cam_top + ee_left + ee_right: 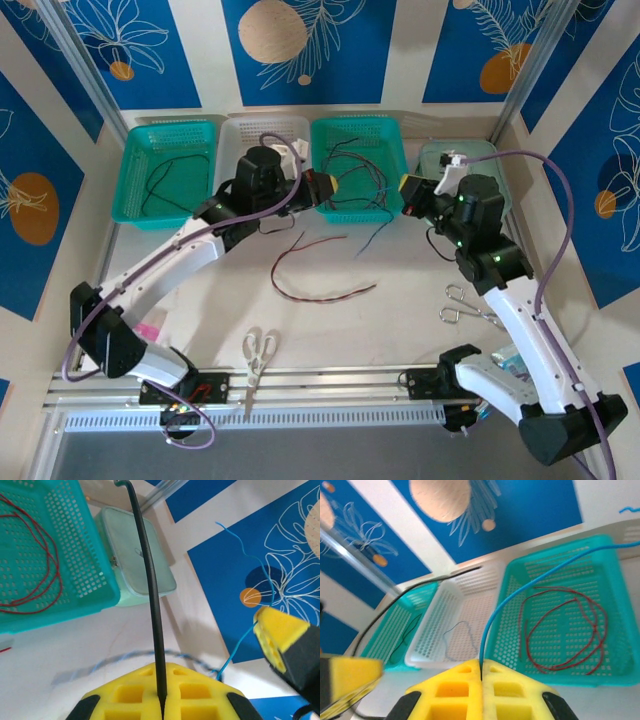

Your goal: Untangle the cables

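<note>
The left wrist view shows the left gripper [162,696] with its yellow pads pressed shut on a black cable [150,580], which rises straight up from the seam between them. The right wrist view shows the right gripper [481,679] clamped in the same way on a blue cable [506,602] that arcs up and to the right. The top view adds red-and-black cables [322,299] lying loose on the table [400,330], in front of the teal basket [358,166] that contains red cables [570,630]. Both arms reach forward, with the grippers raised and facing each other at that basket's near edge.
</note>
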{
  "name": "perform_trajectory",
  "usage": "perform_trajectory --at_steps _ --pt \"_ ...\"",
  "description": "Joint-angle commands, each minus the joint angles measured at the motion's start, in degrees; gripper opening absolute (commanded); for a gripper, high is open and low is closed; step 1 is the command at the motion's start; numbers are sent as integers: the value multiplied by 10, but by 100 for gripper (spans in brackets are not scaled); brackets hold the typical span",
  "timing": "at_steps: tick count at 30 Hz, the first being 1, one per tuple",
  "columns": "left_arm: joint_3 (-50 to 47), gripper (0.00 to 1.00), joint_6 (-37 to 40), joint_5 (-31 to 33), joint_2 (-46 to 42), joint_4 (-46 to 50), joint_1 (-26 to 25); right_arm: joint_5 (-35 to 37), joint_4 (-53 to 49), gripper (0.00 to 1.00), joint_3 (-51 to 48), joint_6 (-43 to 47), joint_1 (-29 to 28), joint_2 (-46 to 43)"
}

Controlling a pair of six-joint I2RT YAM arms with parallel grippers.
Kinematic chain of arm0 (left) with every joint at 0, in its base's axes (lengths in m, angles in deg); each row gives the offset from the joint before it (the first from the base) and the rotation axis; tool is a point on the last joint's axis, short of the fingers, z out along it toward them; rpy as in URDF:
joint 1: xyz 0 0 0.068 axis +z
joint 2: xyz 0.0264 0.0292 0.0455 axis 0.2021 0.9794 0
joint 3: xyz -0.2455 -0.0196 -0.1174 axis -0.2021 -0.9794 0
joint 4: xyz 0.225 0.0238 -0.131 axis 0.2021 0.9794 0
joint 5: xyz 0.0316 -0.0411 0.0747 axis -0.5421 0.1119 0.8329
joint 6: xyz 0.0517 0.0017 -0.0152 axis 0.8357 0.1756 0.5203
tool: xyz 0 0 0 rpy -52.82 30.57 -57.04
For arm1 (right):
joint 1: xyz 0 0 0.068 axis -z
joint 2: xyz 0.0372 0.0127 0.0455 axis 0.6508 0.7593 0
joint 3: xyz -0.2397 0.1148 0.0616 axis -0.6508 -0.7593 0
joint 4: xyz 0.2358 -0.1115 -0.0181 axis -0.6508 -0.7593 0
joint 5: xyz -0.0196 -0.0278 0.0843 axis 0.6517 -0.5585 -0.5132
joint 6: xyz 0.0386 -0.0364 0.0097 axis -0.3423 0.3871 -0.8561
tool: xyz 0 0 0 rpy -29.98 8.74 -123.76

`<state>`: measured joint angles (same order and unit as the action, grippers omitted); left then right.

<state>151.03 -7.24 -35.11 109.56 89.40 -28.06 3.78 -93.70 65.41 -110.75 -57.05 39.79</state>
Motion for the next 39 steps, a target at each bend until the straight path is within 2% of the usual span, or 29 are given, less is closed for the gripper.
perform_trajectory --at_steps 1,9,19,24,30,35,39 --pt "19 0 54 34 -38 78 29 11 -27 0 33 -11 43 -18" --pt "23 0 110 45 -102 153 108 -39 -46 0 66 -26 148 -21" --pt "1 0 145 29 -151 199 193 -64 -55 0 83 -29 207 -11" --pt "1 0 151 22 -172 211 247 -71 -69 0 82 -34 251 -12" --pt "3 0 169 23 -184 224 288 -87 -73 0 77 -40 298 -12" --pt "0 0 183 55 -196 238 324 -66 -86 0 75 -24 313 -15" --pt "-19 0 198 120 -210 232 334 -40 -102 0 81 -19 316 -18"
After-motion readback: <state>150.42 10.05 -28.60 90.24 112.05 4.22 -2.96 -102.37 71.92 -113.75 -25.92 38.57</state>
